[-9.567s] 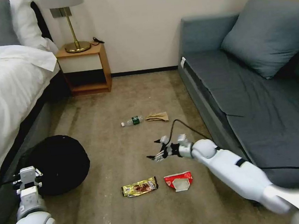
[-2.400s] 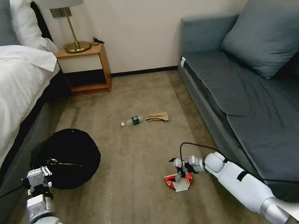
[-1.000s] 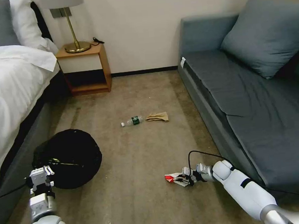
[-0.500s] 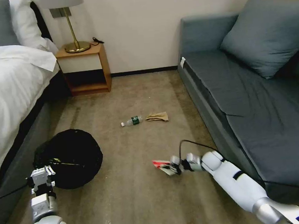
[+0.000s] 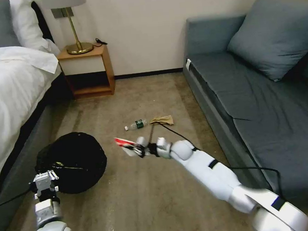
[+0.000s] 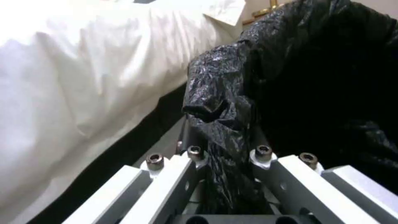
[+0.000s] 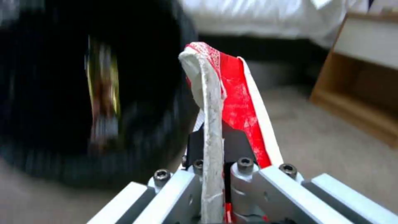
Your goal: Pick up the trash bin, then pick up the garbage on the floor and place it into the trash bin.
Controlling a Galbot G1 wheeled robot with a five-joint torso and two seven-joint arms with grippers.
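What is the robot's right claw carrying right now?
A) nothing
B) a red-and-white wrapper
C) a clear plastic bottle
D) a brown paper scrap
B: the right claw is shut on the red-and-white wrapper, held up off the carpet beside the trash bin, while the bottle and brown paper scrap lie on the floor.

Right gripper (image 5: 139,150) carried red-and-white wrapper (image 5: 125,145) toward trash bin (image 5: 75,160).

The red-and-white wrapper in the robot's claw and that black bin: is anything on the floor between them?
No. In the head view, only bare carpet separates the red-and-white wrapper, held by the right gripper, from the trash bin.
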